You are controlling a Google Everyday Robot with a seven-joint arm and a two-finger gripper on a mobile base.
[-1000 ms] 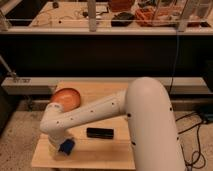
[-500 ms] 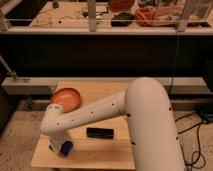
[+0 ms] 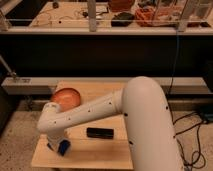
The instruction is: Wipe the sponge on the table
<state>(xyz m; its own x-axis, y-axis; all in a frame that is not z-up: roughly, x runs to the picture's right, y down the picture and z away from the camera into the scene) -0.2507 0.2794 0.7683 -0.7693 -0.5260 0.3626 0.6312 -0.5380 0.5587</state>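
the robot's white arm (image 3: pixel 142 112) reaches from the right foreground down and to the left across the table (image 3: pixel 102 156), a pale wooden plank top. its wrist ends over the table's front left corner, and the gripper (image 3: pixel 55 144) hangs there pointing down, close to the boards and mostly hidden under the wrist housing.

the sponge (image 3: pixel 64 147) is a small whitish block right at the gripper's tip. it is between the gripper's two blue fingers and sits low against the tabletop near the front left edge. only part of the sponge is visible; the rest is covered by the gripper. whether the gripper is clamped on the sponge or just pressed against it cannot be told from this view, nor how wide it stands.

an orange bowl (image 3: pixel 66 96) sits at the back left of the table, partly behind the forearm, well apart from the sponge. a black oblong bar (image 3: pixel 100 133) lies flat near the middle of the table, to the right of the sponge and clear of it, just below the forearm in the view.

behind the table runs a long cluttered workbench (image 3: pixel 115 20) with a railing (image 3: pixel 92 15) along its front. dark cables (image 3: pixel 196 131) trail over the speckled floor on the right.
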